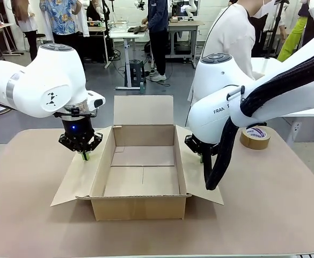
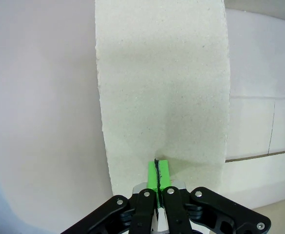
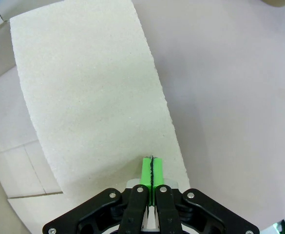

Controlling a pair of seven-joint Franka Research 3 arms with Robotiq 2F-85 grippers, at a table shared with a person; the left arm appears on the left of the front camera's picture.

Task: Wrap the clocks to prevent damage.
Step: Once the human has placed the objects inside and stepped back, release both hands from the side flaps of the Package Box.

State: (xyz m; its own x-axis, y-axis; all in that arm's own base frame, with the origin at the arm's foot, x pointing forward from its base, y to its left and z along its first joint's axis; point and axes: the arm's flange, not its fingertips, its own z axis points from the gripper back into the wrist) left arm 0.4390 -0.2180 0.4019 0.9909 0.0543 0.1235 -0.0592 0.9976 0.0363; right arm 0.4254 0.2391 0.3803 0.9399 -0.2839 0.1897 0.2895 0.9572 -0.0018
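The clocks are out of view. An open cardboard box [image 1: 140,172] stands in the middle of the table, and its inside looks bare. My left gripper [image 1: 85,156] is shut, its green tips down on the box's left flap [image 1: 76,183]. In the left wrist view the shut gripper [image 2: 156,168] touches that pale flap [image 2: 161,87]. My right gripper [image 1: 202,158] is shut over the right flap [image 1: 202,180], partly hidden by the arm's black cable. The right wrist view has the shut gripper [image 3: 152,168] against the flap [image 3: 93,97]. Neither gripper holds anything.
A roll of brown tape [image 1: 255,137] lies on the table at the right, behind my right arm. A person in a white top [image 1: 232,37] stands at the far side. The box's back flap [image 1: 143,110] stands upright. The brown tabletop [image 1: 264,215] spreads around the box.
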